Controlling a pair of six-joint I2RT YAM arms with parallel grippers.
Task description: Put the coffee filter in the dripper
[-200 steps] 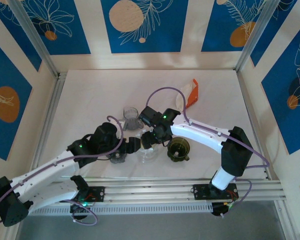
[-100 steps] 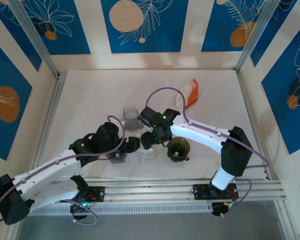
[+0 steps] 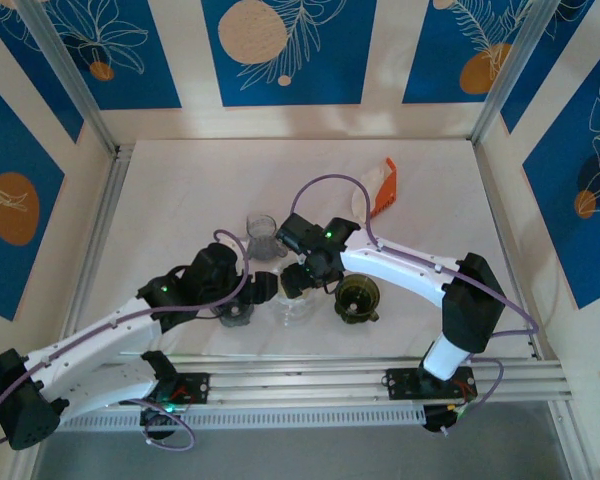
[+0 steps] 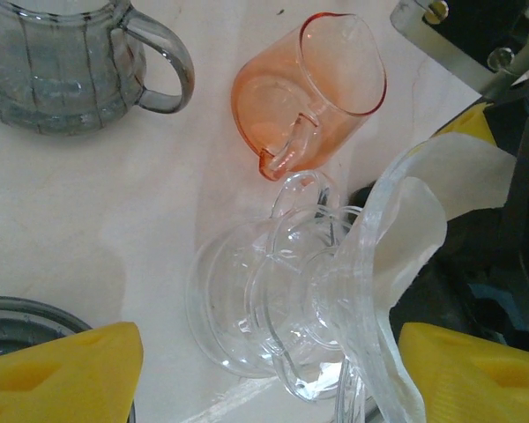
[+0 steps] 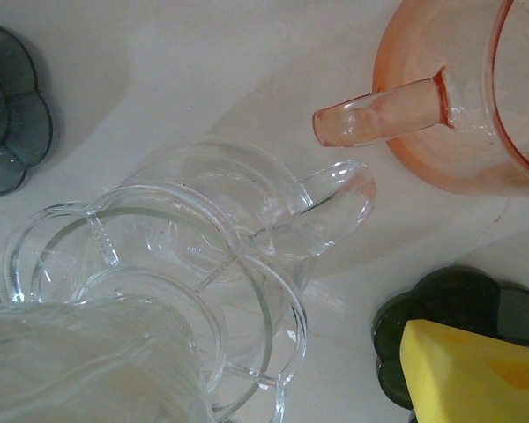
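Observation:
The clear glass dripper rests on the table between the yellow pads of my left gripper, which stands open around it without touching. A white paper coffee filter sticks out of the dripper's wide mouth on the right, next to the black right gripper; how deep it sits I cannot tell. From above, the dripper lies between my left gripper and my right gripper. In the right wrist view the dripper is below, with one yellow pad apart from it, jaws open.
A pink glass pitcher and a grey ribbed mug stand just behind the dripper. A dark green dripper sits to its right and a grey one to its left. An orange and white packet lies farther back.
My left gripper's jaws have come a little closer together around the clear dripper. Both arms have barely shifted.

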